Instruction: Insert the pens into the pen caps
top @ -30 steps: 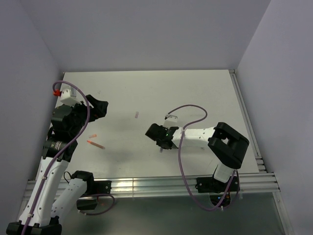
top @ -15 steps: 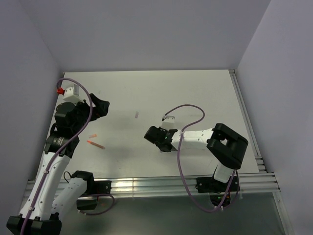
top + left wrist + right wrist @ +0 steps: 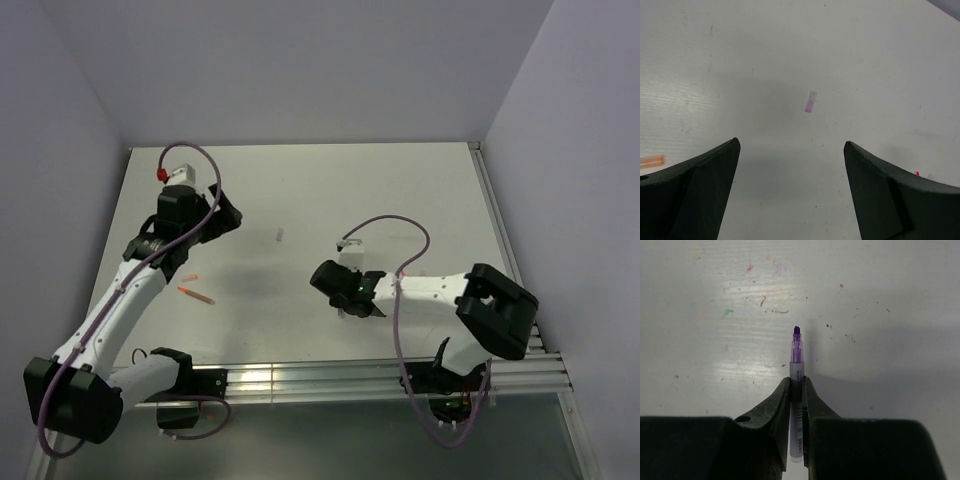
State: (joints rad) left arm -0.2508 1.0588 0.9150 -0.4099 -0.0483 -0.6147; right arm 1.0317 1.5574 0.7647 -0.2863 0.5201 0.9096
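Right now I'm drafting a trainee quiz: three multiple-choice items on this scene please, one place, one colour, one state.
1. The small pale cap lies: A on the table ahead of the left gripper; B on the front rail; C on a pen.
2. Tip of the pen in the right gripper: A orange; B purple; C green.
3. Left gripper: A shut empty; B shut on a cap; C open.
Key: A, it lies loose on the table; B, the clamped pen's tip is purple; C, its jaws stand wide apart.
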